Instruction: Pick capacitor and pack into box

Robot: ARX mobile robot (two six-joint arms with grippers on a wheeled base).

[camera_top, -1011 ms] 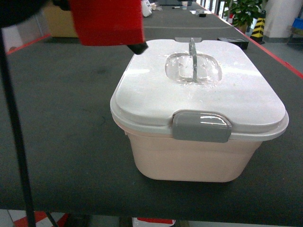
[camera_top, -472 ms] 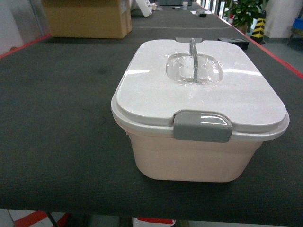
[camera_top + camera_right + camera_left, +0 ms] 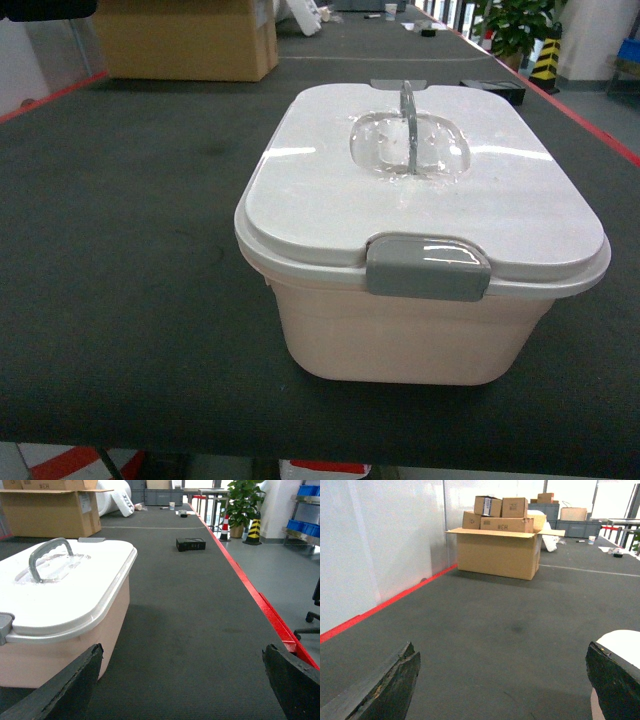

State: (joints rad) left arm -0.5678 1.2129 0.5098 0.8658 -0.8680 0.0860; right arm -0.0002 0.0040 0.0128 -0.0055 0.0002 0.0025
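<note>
Near the table's point(image 3: 120, 300) front edge sits the box point(image 3: 420, 330), lid latched; no capacitor shows. Both hands, left hand point(image 3: 502, 680) and right hand point(image 3: 182, 680), gape empty. Packing may stall unless the latch point(image 3: 428, 267) gets released.

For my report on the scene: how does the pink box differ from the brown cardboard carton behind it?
The box is pale pink plastic with rounded corners; the carton is brown cardboard with square edges. The box is shut by a white lid with a grey latch; the carton's flaps stand open, with smaller cartons stacked on top. Both rest on the dark table.
</note>
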